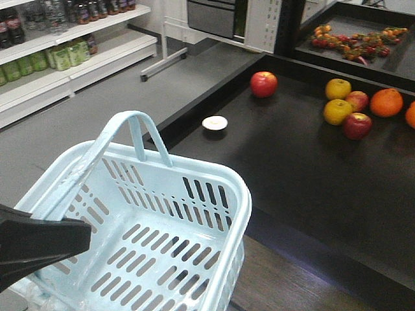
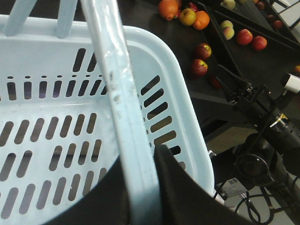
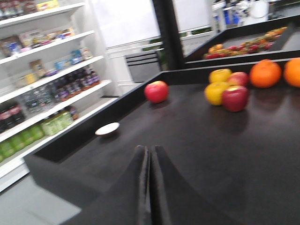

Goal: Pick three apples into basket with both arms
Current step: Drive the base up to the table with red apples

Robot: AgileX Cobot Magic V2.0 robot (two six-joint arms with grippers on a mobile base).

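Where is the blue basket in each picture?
Front view: the basket fills the lower left, with its handle up.
Left wrist view: the basket fills the left and middle, seen close from above.
Right wrist view: not in it.
Shared landmark: the black table shows in all three.

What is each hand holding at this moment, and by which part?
The left hand grips the basket by one hoop handle. The right hand is shut and empty.
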